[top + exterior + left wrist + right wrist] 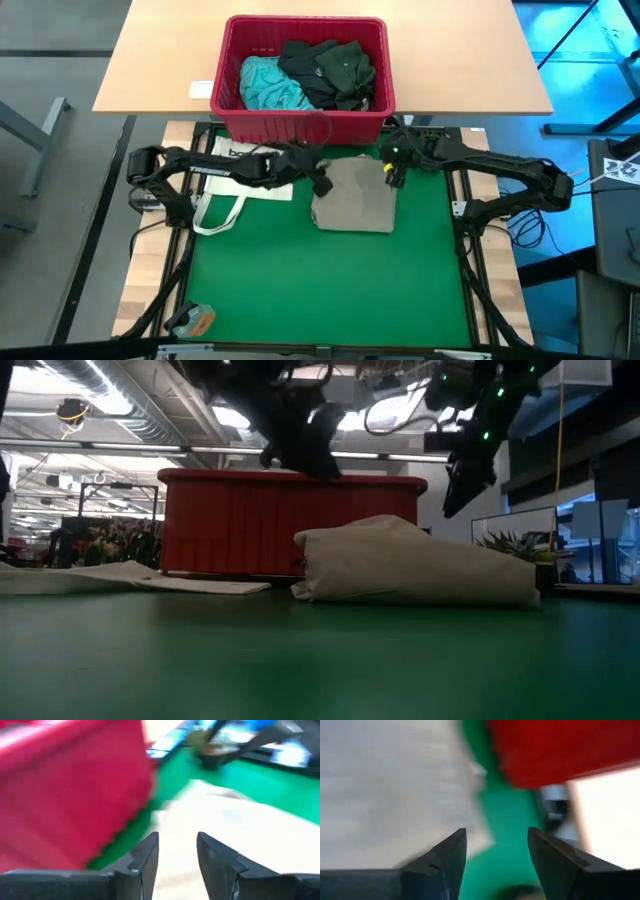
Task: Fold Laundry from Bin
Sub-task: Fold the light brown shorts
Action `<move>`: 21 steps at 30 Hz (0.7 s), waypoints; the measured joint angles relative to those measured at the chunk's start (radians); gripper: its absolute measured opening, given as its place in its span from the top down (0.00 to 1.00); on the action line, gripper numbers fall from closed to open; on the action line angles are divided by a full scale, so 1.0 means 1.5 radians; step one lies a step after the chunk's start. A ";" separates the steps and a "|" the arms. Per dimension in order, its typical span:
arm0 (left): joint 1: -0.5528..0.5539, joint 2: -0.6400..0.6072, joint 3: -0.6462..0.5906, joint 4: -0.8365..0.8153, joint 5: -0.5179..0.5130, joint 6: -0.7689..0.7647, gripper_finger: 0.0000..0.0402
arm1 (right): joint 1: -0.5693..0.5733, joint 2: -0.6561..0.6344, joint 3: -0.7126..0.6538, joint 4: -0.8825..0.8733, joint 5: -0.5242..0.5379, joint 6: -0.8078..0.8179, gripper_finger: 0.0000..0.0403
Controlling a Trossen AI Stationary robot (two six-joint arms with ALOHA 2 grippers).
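Observation:
A folded khaki-tan garment lies flat on the green mat just in front of the red bin; in the low view the garment is a low heap. Inside the bin lie a turquoise garment and dark garments. My left gripper hovers open above the garment's far left corner, and the left wrist view shows its fingers empty. My right gripper hovers open above the far right corner, with its fingers apart and empty.
A white tote bag lies on the mat's left, under the left arm. A small orange object sits at the near left corner. The bin stands half on a wooden table behind the mat. The mat's near half is bare green.

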 joint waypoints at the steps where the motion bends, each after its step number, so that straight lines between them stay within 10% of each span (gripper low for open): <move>1: -0.012 0.000 0.000 0.000 0.022 -0.003 0.69 | 0.017 -0.002 0.000 -0.006 -0.037 0.012 0.48; 6: -0.071 0.015 0.000 -0.006 0.116 -0.015 0.72 | 0.107 -0.003 -0.017 -0.021 -0.185 0.083 0.48; 21: -0.122 0.154 0.000 -0.003 0.105 -0.053 0.85 | 0.263 -0.003 -0.196 0.193 -0.154 0.141 0.48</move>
